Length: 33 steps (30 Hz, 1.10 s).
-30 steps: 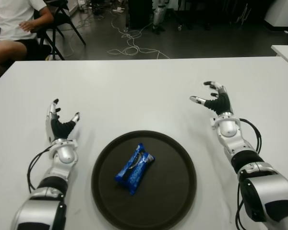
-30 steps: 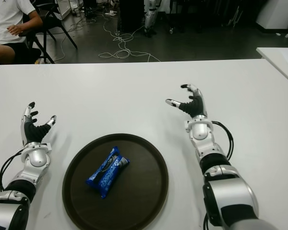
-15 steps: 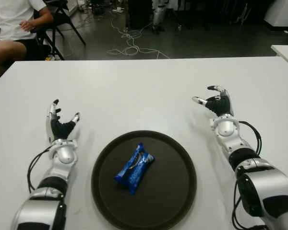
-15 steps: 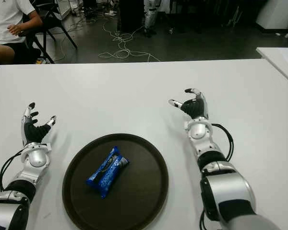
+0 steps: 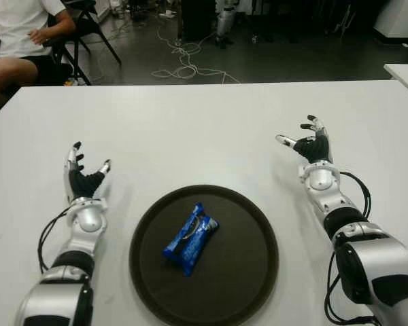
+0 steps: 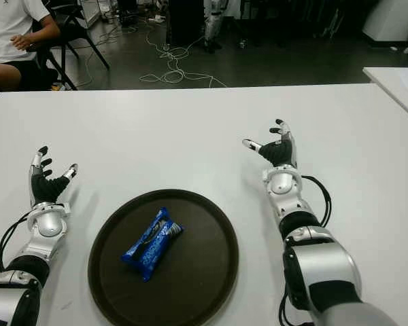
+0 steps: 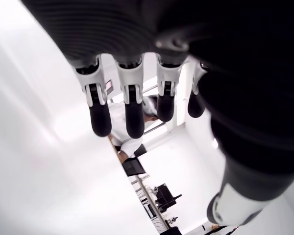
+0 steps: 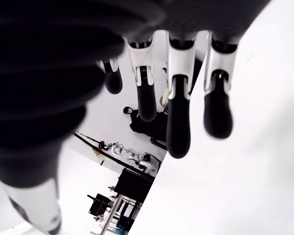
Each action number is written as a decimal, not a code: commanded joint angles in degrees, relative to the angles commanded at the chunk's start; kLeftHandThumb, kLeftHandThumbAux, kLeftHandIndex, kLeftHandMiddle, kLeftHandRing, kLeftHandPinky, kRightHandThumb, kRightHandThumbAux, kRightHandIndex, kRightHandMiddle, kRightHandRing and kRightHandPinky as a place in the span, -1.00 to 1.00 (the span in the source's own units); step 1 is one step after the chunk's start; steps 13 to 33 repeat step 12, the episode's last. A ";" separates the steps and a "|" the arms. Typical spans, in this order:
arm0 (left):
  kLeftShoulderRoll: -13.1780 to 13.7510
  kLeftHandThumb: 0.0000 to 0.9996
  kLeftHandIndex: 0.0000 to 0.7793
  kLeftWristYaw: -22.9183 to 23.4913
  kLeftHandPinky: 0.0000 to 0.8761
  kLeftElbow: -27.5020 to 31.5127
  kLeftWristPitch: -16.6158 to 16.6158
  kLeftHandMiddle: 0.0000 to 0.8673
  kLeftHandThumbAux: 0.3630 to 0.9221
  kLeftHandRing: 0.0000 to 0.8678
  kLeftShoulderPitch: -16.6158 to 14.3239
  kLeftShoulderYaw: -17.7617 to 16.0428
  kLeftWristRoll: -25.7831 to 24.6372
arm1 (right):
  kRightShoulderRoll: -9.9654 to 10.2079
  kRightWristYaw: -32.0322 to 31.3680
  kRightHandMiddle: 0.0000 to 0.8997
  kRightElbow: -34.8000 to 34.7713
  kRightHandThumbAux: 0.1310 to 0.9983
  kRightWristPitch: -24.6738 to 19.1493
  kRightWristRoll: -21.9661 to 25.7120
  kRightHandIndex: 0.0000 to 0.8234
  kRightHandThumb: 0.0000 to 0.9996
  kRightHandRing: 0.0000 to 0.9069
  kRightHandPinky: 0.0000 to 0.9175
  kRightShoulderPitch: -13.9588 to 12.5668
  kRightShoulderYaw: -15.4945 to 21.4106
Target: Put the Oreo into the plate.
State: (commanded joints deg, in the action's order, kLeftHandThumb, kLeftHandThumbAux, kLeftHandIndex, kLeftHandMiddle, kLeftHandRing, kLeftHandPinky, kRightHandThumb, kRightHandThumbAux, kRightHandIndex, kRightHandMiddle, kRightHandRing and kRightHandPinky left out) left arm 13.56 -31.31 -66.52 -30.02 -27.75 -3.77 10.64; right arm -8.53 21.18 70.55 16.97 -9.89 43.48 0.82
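Note:
A blue Oreo packet (image 5: 190,238) lies inside the round dark brown plate (image 5: 248,268), a little left of its centre. My left hand (image 5: 83,170) shows to the left of the plate, fingers spread and holding nothing. On the other side, my right hand (image 5: 304,141) is up and to the right of the plate, fingers spread and empty. Both wrist views show extended fingers (image 7: 132,105) (image 8: 179,122) against the white table and the room beyond, with nothing in them.
The white table (image 5: 190,129) stretches wide behind the plate. A seated person (image 5: 17,34) is at the far left beyond the table's edge. Cables (image 5: 183,64) lie on the dark floor behind. A second white table corner (image 5: 404,71) shows at the far right.
My right hand has shifted slightly right, and its fingers have straightened out. The left hand, plate and Oreo packet have not moved.

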 joint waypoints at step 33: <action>0.17 -0.44 -0.72 1.59 -0.69 0.33 -0.36 -0.75 0.38 -0.74 0.12 -0.53 -0.80 | 0.33 0.63 -0.07 -0.93 0.50 0.13 -0.59 -0.58 -1.00 0.75 0.57 -0.39 -0.32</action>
